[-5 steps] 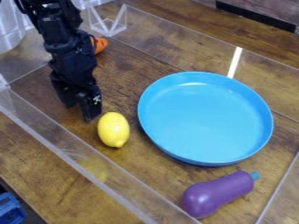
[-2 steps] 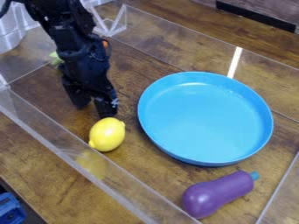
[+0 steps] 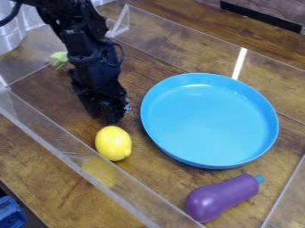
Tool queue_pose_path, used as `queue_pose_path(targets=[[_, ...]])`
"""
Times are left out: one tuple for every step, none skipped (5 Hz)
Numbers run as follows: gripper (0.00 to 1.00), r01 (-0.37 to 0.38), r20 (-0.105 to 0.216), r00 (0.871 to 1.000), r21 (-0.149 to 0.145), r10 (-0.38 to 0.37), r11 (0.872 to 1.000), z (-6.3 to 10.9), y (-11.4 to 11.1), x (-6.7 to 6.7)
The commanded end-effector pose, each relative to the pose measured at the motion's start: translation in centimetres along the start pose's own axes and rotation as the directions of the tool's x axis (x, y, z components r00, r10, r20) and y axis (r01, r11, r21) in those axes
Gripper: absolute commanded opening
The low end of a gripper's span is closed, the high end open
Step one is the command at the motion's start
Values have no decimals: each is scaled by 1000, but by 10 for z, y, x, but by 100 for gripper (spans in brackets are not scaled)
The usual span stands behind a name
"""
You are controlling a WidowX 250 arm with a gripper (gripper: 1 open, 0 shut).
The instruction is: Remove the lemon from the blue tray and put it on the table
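Observation:
The lemon (image 3: 113, 142) is small, bright yellow and oval. It lies on the dark wooden table (image 3: 179, 53), just left of the blue tray (image 3: 169, 141) and outside its rim. The tray is a wide, round, shallow dish with nothing in it. My black gripper (image 3: 110, 112) points down at the table just behind the lemon, close to it. Its fingers stand apart with nothing between them, so the lemon lies free.
A purple eggplant (image 3: 222, 198) lies at the front right, below the tray. Clear acrylic walls (image 3: 71, 165) bound the table, and the front one runs close to the lemon. A small green-yellow thing (image 3: 57, 58) shows behind the arm at the left.
The arm has moved right, toward the tray. The lemon has shifted a little toward the front wall and now lies in front of the gripper instead of beside it.

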State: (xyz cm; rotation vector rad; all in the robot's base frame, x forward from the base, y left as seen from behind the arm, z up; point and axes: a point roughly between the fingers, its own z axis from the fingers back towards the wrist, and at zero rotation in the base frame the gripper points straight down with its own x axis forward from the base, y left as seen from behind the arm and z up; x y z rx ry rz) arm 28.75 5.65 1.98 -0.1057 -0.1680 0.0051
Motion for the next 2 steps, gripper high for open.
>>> queue_pose_path(targets=[[100, -4, 10, 1000, 9, 4, 1000, 2, -4, 1], [100, -12, 2, 1000, 15, 12, 1000, 0, -7, 0]])
